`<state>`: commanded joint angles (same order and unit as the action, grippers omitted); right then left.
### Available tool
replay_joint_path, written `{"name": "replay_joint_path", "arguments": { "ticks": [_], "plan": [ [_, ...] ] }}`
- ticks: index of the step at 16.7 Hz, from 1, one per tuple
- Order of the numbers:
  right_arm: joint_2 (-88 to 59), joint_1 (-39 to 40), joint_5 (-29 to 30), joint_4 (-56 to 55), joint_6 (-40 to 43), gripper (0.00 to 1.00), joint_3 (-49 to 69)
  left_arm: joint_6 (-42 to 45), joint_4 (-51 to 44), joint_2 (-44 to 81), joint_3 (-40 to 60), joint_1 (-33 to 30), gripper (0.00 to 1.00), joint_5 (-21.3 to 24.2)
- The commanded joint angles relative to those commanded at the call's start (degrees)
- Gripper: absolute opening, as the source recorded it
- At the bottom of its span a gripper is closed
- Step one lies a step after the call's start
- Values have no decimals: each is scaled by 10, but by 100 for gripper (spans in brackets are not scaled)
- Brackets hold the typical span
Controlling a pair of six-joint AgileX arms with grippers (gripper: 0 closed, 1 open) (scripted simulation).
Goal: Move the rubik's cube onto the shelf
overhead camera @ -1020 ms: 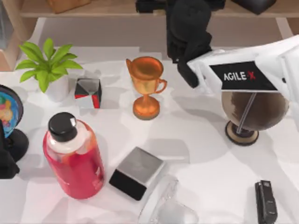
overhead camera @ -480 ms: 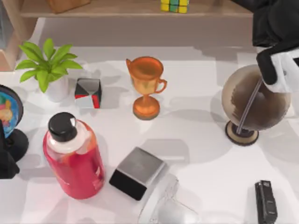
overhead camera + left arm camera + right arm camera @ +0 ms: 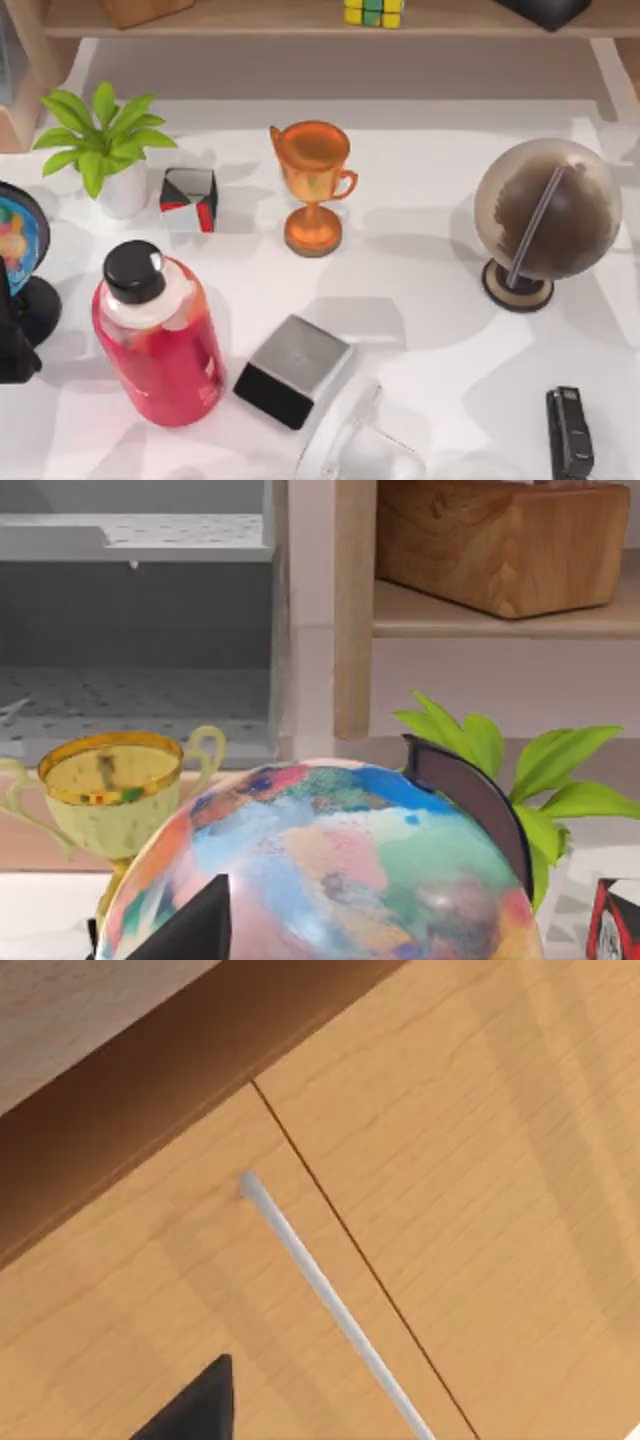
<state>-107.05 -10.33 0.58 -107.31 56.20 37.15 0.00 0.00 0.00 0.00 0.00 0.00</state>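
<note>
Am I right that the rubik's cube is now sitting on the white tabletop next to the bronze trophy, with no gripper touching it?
Not quite. The rubik's cube sits on the shelf at the far edge of the top view, well beyond the bronze trophy, not on the white tabletop. The rest holds: no gripper is touching it.

top view looks down on the table (image 3: 420,300), left wrist view close behind a multicoloured globe (image 3: 330,870), right wrist view close on wooden panels (image 3: 450,1140)

A matte black, angular left arm (image 3: 14,345) with a pointed tip.
</note>
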Motion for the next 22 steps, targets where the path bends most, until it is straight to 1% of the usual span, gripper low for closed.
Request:
{"name": "replay_joint_path", "arguments": {
  "ticks": [3,6,9,12,14,16,22],
  "plan": [
    [7,-112,-101,-27,104,100,-83,0,0,0,0,0,100,0],
    [-4,-206,-198,-12,189,100,-133,0,0,0,0,0,100,0],
    [-30,-274,-284,32,251,100,-153,0,0,0,0,0,100,0],
    [-64,-311,-355,88,296,100,-149,0,0,0,0,0,100,0],
    [-81,-321,-388,121,313,100,-138,0,0,0,0,0,100,0],
    [-92,-325,-409,143,324,100,-126,0,0,0,0,0,100,0],
    [-97,-323,-414,149,326,100,-123,0,0,0,0,0,100,0]
  ]
}}
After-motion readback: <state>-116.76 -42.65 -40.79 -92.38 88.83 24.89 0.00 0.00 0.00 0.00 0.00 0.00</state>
